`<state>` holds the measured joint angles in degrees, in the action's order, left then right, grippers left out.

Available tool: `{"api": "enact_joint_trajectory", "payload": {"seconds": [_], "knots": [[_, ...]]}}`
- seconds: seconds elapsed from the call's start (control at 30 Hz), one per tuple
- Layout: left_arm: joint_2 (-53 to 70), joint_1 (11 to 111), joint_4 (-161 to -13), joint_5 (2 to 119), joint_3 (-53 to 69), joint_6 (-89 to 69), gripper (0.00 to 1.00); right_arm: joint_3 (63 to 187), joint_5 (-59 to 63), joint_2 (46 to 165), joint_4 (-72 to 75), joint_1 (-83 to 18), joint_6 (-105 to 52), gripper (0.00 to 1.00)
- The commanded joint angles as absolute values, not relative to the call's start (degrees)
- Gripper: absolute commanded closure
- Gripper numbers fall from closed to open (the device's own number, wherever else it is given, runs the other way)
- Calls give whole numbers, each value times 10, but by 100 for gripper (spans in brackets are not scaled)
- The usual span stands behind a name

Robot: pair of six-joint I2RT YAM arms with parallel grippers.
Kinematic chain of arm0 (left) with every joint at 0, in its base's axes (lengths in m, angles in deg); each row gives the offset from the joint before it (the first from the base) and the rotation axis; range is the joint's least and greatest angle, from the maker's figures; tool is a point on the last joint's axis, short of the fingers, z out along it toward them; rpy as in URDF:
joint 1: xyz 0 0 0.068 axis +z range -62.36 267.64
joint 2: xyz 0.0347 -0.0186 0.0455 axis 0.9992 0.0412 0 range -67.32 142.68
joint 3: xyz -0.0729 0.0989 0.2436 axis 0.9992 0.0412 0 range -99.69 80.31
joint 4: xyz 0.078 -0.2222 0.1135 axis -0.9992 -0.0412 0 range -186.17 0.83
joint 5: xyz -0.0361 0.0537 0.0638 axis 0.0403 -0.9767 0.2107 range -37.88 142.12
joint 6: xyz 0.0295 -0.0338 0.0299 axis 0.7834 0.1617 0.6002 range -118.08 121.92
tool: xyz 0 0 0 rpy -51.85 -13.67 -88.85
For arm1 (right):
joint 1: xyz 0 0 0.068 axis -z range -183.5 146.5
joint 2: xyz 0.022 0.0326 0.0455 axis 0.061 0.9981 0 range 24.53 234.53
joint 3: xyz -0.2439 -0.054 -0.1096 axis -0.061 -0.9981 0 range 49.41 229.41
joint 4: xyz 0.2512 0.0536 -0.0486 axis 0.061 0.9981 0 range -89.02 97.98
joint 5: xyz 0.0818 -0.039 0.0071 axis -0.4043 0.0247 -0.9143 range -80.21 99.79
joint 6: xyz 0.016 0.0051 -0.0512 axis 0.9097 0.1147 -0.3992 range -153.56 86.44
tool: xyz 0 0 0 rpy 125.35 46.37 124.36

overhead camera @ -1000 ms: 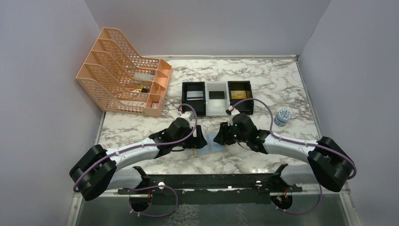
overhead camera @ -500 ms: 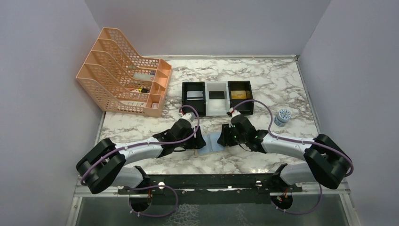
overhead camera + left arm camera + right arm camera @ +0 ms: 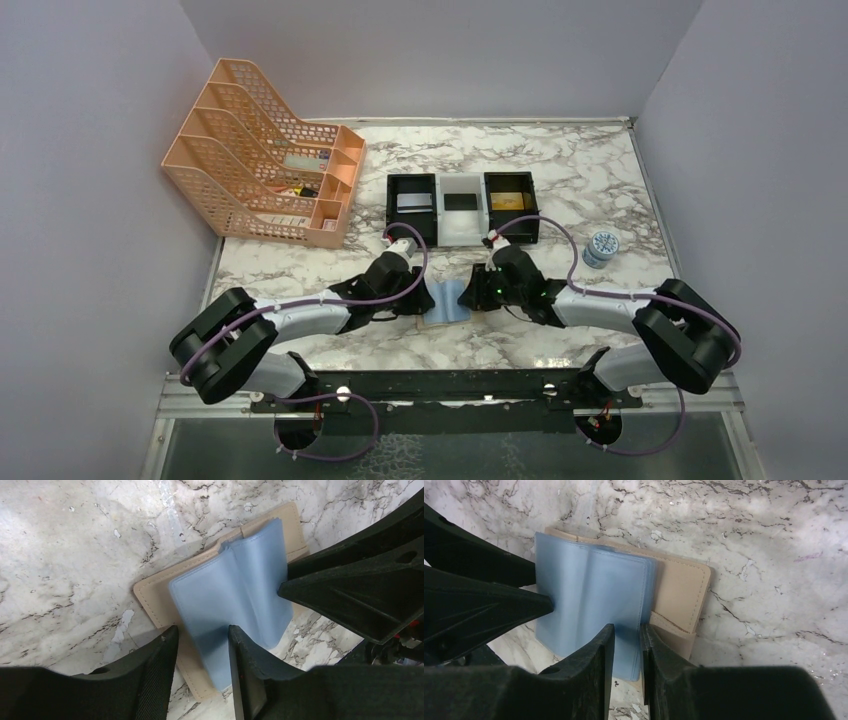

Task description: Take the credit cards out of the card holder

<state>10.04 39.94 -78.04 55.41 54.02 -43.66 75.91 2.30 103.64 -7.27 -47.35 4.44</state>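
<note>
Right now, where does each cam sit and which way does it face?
Top external: above and behind, facing down over the table; left arm and right arm show whole.
Left wrist: on the left arm, looking down past the left end effector at the card holder.
Right wrist: on the right arm, looking down past the right end effector at the same holder.
Shared: each wrist view also catches the other end effector.

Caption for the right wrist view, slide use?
Right gripper straddling blue sleeves of the open card holder on marble table.
</note>
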Motion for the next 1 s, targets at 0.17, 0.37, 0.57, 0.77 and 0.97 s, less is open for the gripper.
{"api": "enact_joint_trajectory", "payload": {"seconds": [0.17,0.37,0.57,0.77,0.97], "knots": [[83,391,-754,561,546,-452,73,737,0,1053,-86,-479,76,85],[67,391,-742,580,547,-439,76,735,-8,1047,-94,-478,76,84],[92,392,-752,579,532,-435,77,744,-6,1046,-84,-478,74,83],[62,391,-848,505,522,-417,80,756,11,969,-41,-477,47,77],[-9,392,-945,420,509,-393,49,774,134,888,50,-478,14,63]]}}
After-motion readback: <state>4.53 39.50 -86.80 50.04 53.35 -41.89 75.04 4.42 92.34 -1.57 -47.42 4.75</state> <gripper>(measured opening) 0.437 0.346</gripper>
